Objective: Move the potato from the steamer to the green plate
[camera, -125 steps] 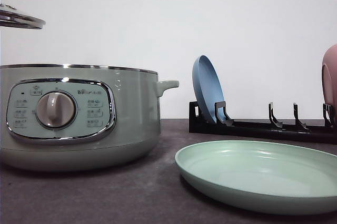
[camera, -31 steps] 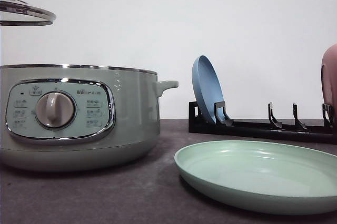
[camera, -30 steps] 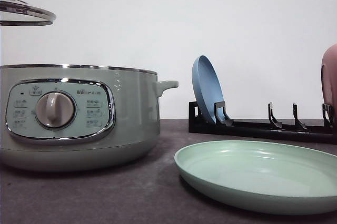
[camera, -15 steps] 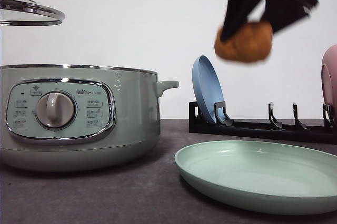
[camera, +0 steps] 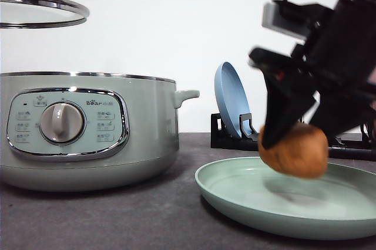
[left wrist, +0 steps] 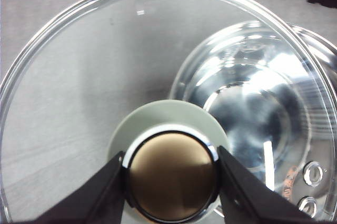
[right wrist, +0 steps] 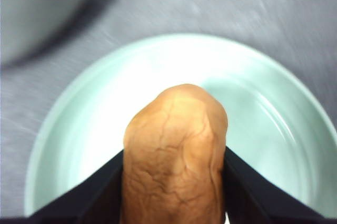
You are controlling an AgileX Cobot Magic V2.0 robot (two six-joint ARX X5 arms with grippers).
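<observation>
My right gripper (camera: 296, 135) is shut on the orange-brown potato (camera: 294, 150), which hangs just above the pale green plate (camera: 235, 194) at the table's front right. The right wrist view has the potato (right wrist: 176, 150) between both black fingers (right wrist: 95, 192) over the middle of the plate (right wrist: 68, 129). On the left stands the pale green steamer (camera: 88, 127), open-topped. Its glass lid (camera: 44, 12) is held up above it at the top left. My left gripper (left wrist: 171, 182) is shut on the lid's knob (left wrist: 171, 174), with the steamer's shiny bowl (left wrist: 258, 108) below.
A black dish rack (camera: 235, 135) stands behind the plate, with a blue plate (camera: 230, 98) upright in it and a pink dish (camera: 370, 94) at the right edge. Dark tabletop (camera: 117, 215) lies in front of the steamer.
The right gripper has come down and to the right with the potato, from high above to just over the green plate. The lid has drifted to the right above the steamer.
</observation>
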